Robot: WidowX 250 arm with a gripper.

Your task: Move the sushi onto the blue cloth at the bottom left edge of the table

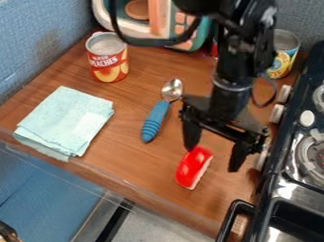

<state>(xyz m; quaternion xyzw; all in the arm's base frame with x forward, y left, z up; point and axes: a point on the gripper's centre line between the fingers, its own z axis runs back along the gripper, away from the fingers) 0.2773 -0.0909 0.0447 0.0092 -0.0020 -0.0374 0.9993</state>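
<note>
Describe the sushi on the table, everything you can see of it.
The sushi is a small oblong piece, bright red and rounded on top, with a white base showing along one side. It looks like smooth, slightly shiny plastic. It rests red side up on the wooden table, slanting from upper right to lower left in the view. The gripper is open above its far end; whether they touch is unclear.

Black arm with looping black cables and a seemingly greyish ring.
</note>
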